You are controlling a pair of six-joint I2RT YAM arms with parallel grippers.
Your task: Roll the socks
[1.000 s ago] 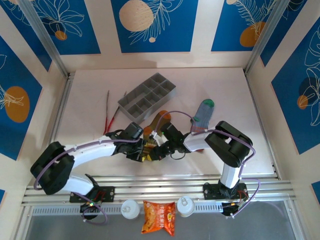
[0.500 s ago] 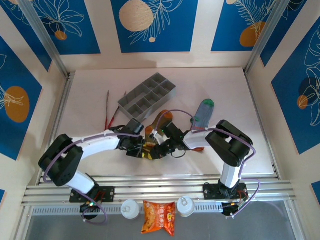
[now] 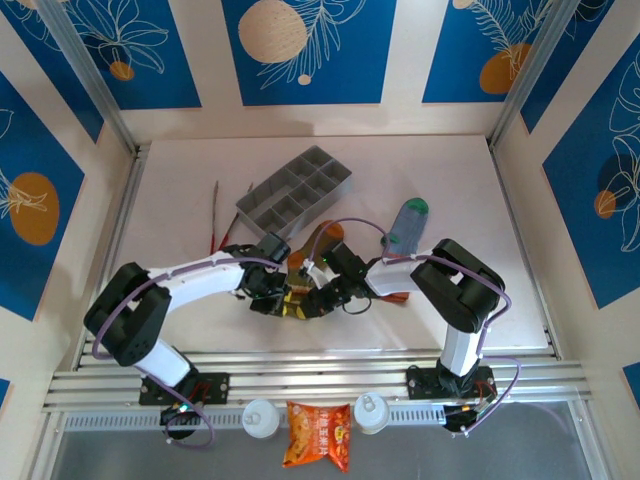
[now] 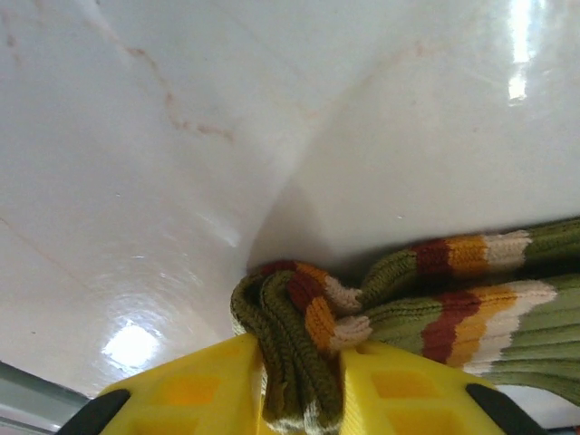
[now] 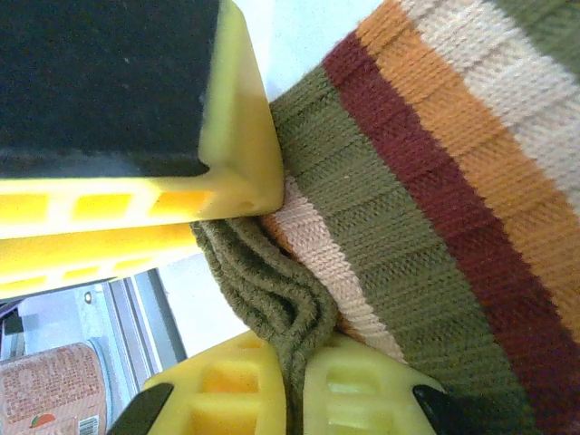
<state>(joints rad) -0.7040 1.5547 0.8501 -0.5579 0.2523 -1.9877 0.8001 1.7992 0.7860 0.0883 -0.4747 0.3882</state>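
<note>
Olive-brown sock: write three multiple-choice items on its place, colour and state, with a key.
1. The olive-brown sock lies: A between the left end effector and right end effector, near side of the grey tray; B inside that tray; C in mid-air.
2. Its stripes: A blue, white; B dark red, orange, cream; C pink, black.
3. Left end effector: A open; B gripping the tray; C shut on the sock.
Key: A, both clamp it; B, wrist views show them; C, fabric pinched between its fingers.

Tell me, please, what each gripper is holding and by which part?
Both hold the olive-brown striped knitted sock: the left gripper pinches a bunched fold near its stripes, the right gripper an olive fold.
</note>
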